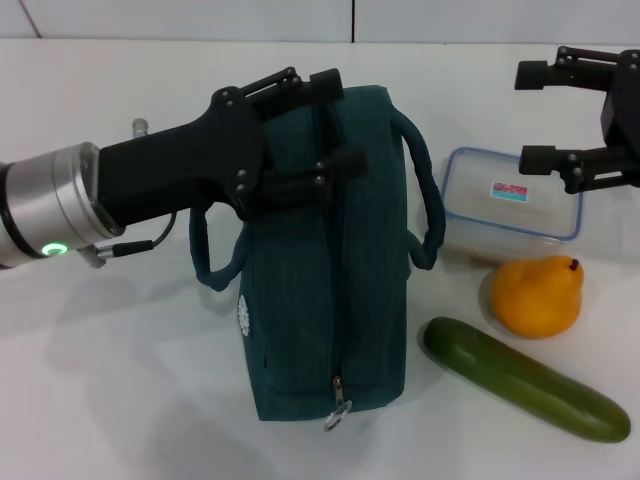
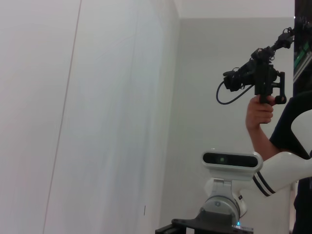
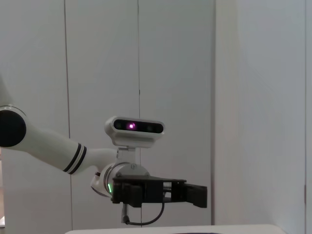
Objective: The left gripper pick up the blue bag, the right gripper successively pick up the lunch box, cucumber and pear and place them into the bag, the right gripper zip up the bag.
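The blue bag [image 1: 320,300] lies on the white table with its zipper facing up and the metal pull [image 1: 336,410] at the near end. My left gripper [image 1: 345,120] is open, its two fingers spread over the bag's far end, one at the far edge and one by the zipper line. The lunch box [image 1: 510,200] sits to the right of the bag. My right gripper [image 1: 535,115] is open and empty, hovering well above the box's far right side. The pear [image 1: 537,295] stands in front of the box. The cucumber [image 1: 525,380] lies in front of the pear.
The bag's loop handles stick out on both sides, one on the left [image 1: 205,260] and one on the right [image 1: 428,200], close to the lunch box. The white table [image 1: 120,380] reaches to a wall at the back. A person holding a black jointed control arm stands behind the robot.
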